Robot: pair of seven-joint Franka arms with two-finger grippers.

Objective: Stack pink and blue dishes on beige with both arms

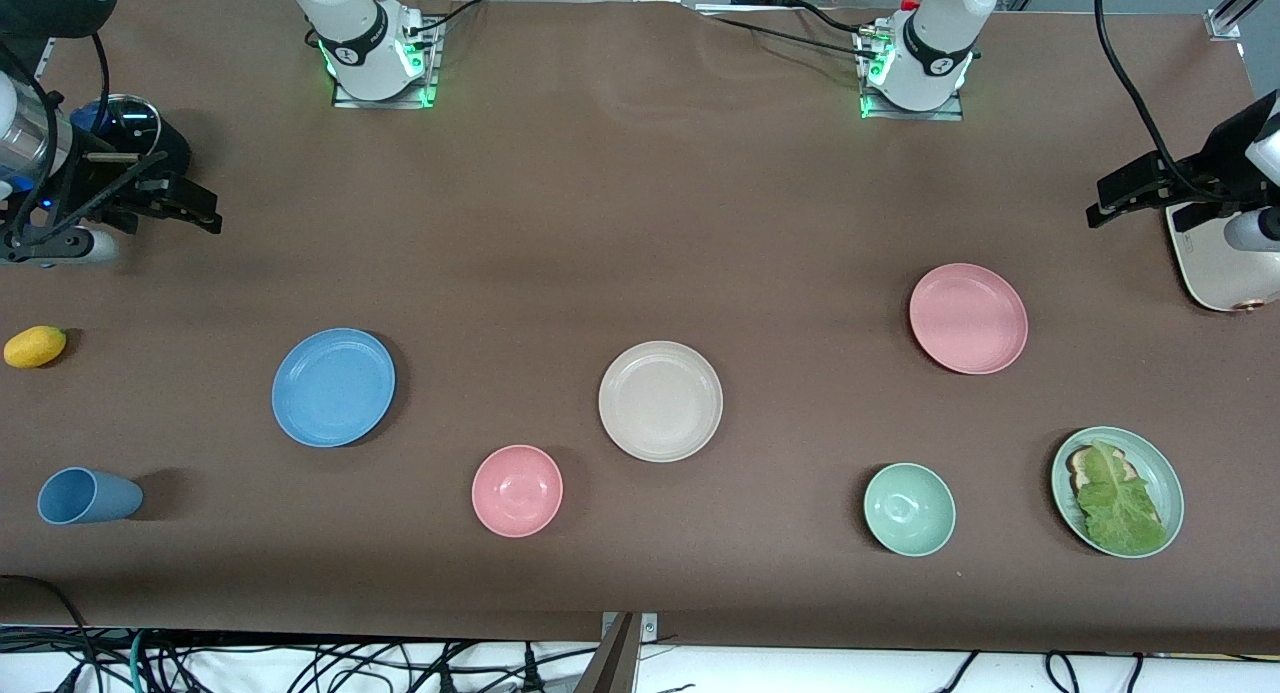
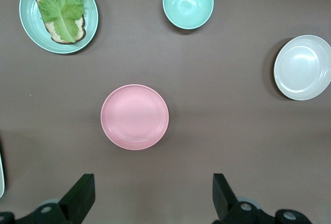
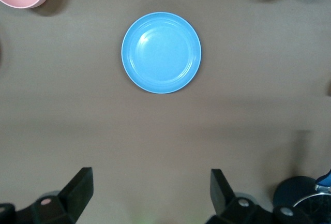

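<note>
Beige plate (image 1: 660, 401) at table centre, bare. Pink plate (image 1: 968, 318) lies toward the left arm's end of it, blue plate (image 1: 333, 386) toward the right arm's end. Left gripper (image 2: 153, 195) and right gripper (image 3: 151, 193), both empty with fingers spread, each hang nearest their own plate.

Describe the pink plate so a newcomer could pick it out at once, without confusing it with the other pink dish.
Start at the left arm's end of the brown table. The pink plate lies there alone, farther from the front camera than the mint bowl and the lettuce plate. It is flat, wide and shallow, while the pink bowl is smaller, deeper and sits near the beige plate.
</note>
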